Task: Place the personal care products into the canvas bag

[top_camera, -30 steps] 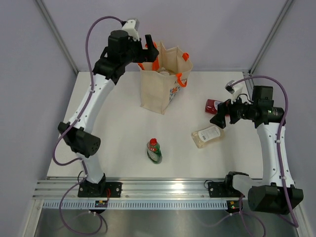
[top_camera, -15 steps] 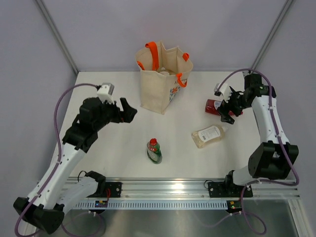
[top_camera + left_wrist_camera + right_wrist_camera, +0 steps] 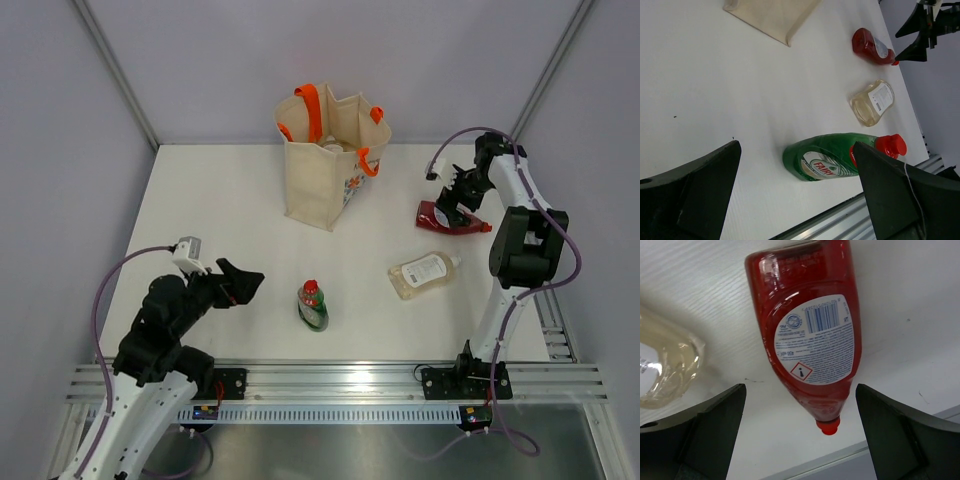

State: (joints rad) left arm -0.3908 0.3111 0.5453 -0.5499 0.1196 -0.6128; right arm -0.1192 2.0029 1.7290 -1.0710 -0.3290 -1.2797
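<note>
1. The canvas bag (image 3: 318,185) stands upright with its mouth open at the middle of the worktop's (image 3: 220,200) far edge, so bottles can drop in from above. Pale shapes show inside, too small to identify.
2. Two bottles lie on their sides outside the bag: the red bottle (image 3: 447,217) near the right edge and the clear bottle (image 3: 424,274) just nearer; the green bottle (image 3: 314,310) stands upright by the near edge.
3. The right gripper (image 3: 458,198) hangs over the red bottle, jaws spread wide and empty, probably lining up a grasp.
4. The left gripper (image 3: 245,283), low toward the near left corner, is likewise released and points toward the green bottle.
5. Only the overhead view shows the bag's mouth. The right wrist view shows the red bottle's label framed between the fingers, touching neither. The left wrist view shows the green bottle's red cap pointing up.
</note>
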